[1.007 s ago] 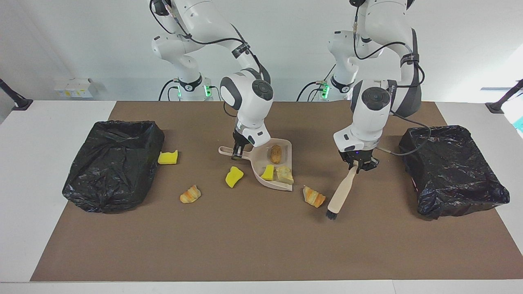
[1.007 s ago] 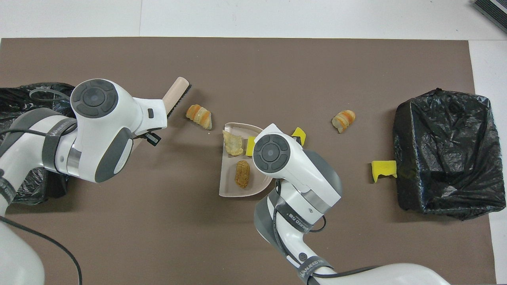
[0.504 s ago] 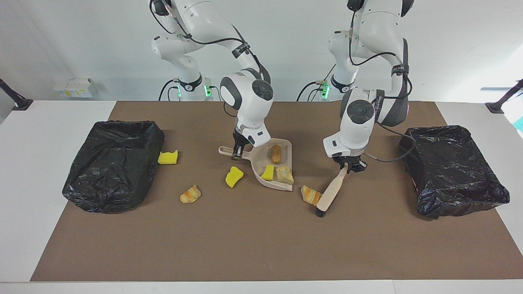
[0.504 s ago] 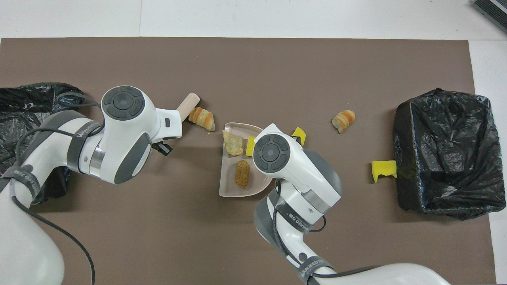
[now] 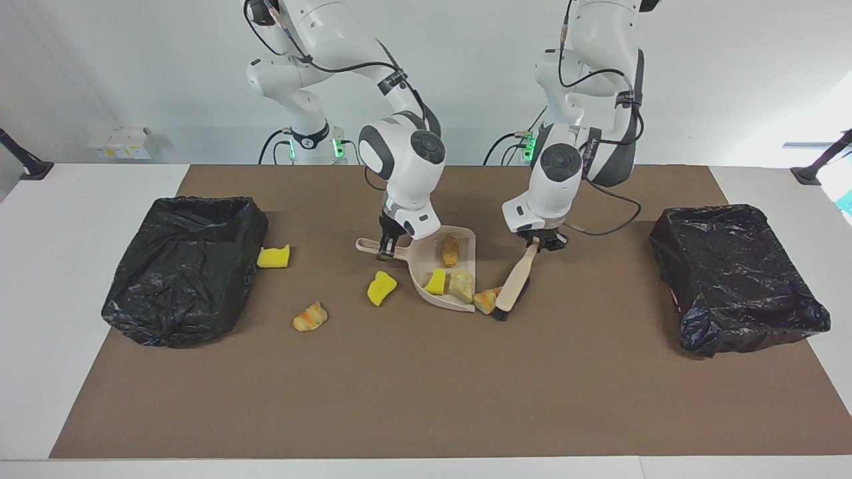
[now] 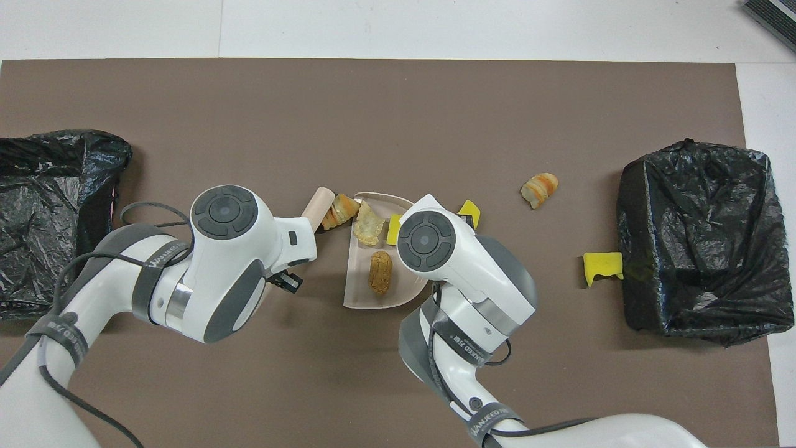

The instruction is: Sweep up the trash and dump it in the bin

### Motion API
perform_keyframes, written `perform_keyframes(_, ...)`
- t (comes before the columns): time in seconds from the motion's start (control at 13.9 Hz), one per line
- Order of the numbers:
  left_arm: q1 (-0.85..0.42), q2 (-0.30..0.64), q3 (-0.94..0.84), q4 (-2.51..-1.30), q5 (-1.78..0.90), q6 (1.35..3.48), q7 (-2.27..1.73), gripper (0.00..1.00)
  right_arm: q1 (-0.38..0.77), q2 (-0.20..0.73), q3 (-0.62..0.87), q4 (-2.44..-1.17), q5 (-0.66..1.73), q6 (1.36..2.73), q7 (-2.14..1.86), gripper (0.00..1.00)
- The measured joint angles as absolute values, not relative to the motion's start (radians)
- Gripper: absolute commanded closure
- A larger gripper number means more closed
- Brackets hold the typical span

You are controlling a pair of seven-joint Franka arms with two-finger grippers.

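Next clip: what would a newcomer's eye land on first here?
Mid-table, the left tool holds a brush pressing a striped bread scrap against the lip of the beige dustpan, whose handle the right tool grips. Black-lined bins stand at both table ends, a yellow chunk beside one.

A white table is standing against a plain white wall, with even, bright light falling across it. A large brown mat is covering most of the tabletop, leaving white strips showing at both ends and along the edge farthest from the robots. A small white box is sitting by the wall, near the table's corner. Black stands are angling in at both ends of the table.
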State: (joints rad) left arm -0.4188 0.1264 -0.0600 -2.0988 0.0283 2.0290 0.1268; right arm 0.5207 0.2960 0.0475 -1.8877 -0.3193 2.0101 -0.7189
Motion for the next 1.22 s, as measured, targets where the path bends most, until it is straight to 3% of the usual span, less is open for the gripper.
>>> perform_keyframes(0.29,-0.544,0.111,-0.067,-2.105,-0.019,2.020,0.014,1.00,0.521,0.296,0.048,-1.888,-0.319,2.010,-0.717,1.00)
perform_keyframes(0.65,-0.555,0.078,-0.053,-2.100,-0.035,1.985,-0.038,1.00,0.519,0.296,0.047,-1.886,-0.319,2.010,-0.717,1.00)
perform_keyframes(1.01,-0.554,-0.023,-0.045,-2.096,-0.042,1.916,-0.333,1.00,0.446,0.261,0.042,-1.869,-0.278,1.996,-0.802,1.00)
perform_keyframes(1.22,-0.537,-0.129,-0.042,-2.095,-0.042,1.786,-0.406,1.00,0.364,0.214,0.042,-1.845,-0.256,1.931,-0.954,1.00)
